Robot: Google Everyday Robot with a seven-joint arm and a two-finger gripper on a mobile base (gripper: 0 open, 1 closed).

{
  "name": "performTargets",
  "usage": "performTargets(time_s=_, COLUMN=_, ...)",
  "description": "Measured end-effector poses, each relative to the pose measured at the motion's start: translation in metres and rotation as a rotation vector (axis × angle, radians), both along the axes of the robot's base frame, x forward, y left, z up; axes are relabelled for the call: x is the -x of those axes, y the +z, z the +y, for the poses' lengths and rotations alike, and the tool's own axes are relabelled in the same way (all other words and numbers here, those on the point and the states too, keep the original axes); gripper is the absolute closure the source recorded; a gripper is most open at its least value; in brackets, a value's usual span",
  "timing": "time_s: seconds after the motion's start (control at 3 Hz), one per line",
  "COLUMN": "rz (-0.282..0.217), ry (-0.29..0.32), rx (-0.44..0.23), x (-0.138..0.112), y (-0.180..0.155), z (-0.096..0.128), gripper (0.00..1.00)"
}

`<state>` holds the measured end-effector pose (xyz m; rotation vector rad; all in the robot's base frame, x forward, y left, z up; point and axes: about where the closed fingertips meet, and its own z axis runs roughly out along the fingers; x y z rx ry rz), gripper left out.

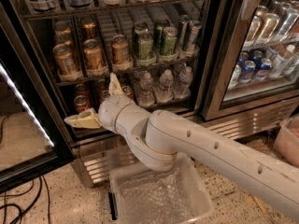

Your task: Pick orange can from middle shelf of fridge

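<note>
Several orange cans stand on the middle shelf of the open fridge; the front ones are at the left, middle and right, with more behind. My gripper is below and in front of that shelf, level with the lower shelf. It is open and empty. One cream finger points left and the other points up toward the shelf's front rail. It touches no can.
Green cans stand to the right of the orange ones. Red cans and water bottles fill the lower shelf. A clear plastic bin sits on the floor below my arm. The open door is at the left, with cables on the floor.
</note>
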<state>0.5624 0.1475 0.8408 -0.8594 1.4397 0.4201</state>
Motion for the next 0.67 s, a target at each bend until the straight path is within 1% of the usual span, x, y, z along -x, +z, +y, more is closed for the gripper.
performTargets(time_s=0.33, rz=-0.016, ry=-0.004, rx=-0.03, x=-0.004, y=-0.006, z=0.003, gripper=0.0)
performTargets(time_s=0.67, rz=-0.056, ry=0.002, rx=-0.081, x=-0.019, y=-0.015, z=0.012, gripper=0.0)
